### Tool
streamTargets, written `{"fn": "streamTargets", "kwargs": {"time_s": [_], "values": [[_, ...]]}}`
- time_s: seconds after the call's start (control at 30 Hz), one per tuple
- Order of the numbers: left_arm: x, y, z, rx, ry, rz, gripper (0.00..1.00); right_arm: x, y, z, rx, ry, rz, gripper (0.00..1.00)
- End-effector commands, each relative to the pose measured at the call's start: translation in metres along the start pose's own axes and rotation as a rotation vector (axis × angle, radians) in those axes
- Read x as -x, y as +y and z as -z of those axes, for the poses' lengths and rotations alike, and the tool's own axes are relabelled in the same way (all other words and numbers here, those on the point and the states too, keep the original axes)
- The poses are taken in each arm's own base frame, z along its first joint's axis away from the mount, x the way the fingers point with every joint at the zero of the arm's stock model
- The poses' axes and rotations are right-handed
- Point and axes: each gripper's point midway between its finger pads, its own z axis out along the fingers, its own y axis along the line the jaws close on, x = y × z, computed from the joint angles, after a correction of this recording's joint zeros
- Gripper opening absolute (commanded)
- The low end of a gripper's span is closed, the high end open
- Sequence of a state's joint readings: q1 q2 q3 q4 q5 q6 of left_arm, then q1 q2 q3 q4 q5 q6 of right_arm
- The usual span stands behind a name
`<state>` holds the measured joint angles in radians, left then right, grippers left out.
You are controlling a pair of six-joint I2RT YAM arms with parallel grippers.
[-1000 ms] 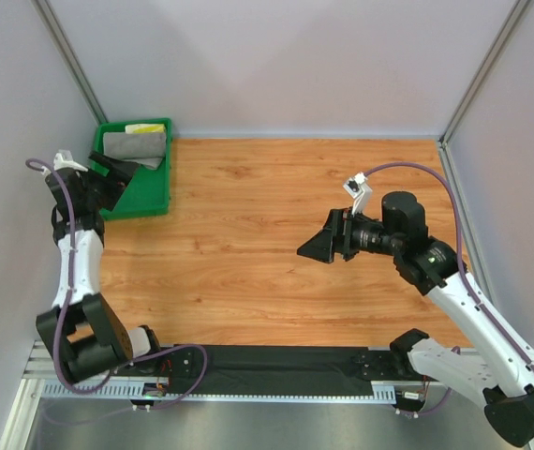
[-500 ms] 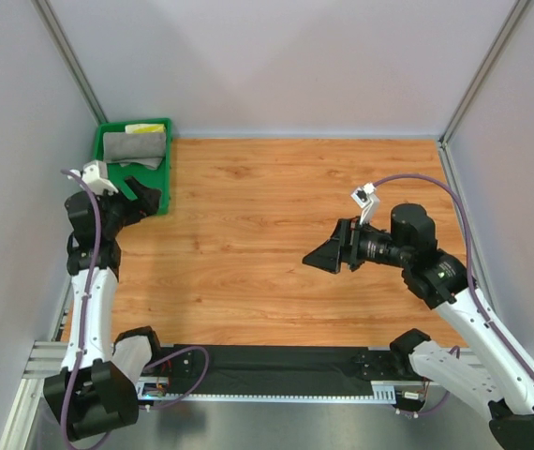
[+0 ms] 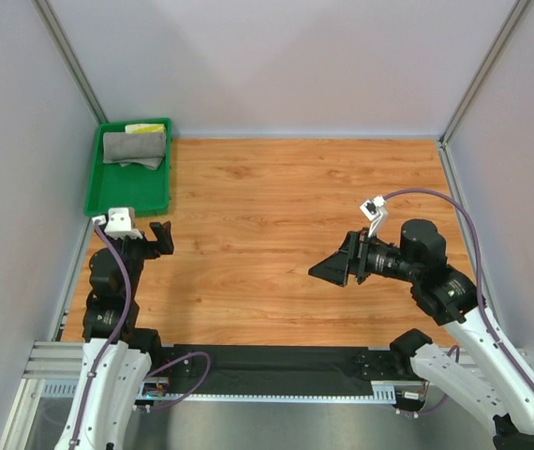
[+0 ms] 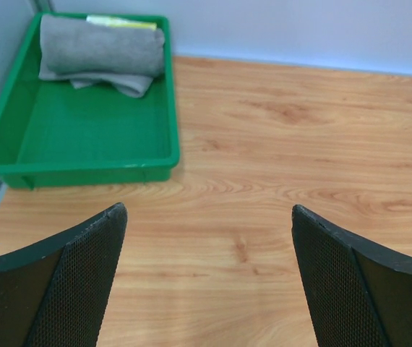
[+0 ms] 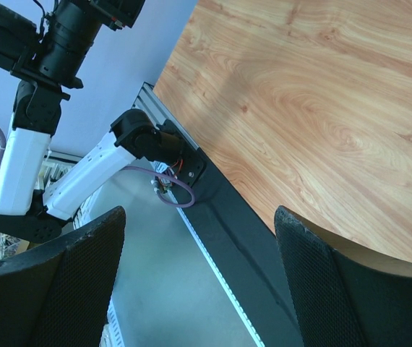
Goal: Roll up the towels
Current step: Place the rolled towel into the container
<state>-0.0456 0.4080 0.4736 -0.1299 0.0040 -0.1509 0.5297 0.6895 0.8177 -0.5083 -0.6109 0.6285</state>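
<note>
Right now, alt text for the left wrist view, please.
A green tray on a wooden table holds a rolled grey towel at its far end, a sliver of yellow towel behind it. The left gripper, open and empty, frames the foreground.

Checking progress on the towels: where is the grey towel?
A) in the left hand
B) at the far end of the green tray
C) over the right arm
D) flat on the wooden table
B: the grey towel lies bundled against the far wall of the green tray.

Left fingers (image 4: 76, 282) and right fingers (image 5: 61, 289) wide apart, empty.
</note>
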Motion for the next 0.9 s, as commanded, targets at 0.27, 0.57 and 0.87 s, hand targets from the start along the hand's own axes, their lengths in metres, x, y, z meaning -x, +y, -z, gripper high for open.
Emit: {"fn": "streamTargets", "kwargs": {"time_s": [0.27,0.57,0.87], "values": [[-0.078,0.056,-0.013,0.327,0.069,0.105,0.96,-0.016,-0.006,-0.001,0.008,0.048,-0.015,0.85],[-0.105,0.082,-0.014,0.430,-0.149,0.101,0.95,-0.033,-0.024,-0.002,-0.034,0.084,-0.017,0.85],[-0.090,0.062,-0.030,0.293,-0.174,-0.035,0.90,-0.036,-0.038,-0.016,-0.052,0.116,-0.023,0.85]]}}
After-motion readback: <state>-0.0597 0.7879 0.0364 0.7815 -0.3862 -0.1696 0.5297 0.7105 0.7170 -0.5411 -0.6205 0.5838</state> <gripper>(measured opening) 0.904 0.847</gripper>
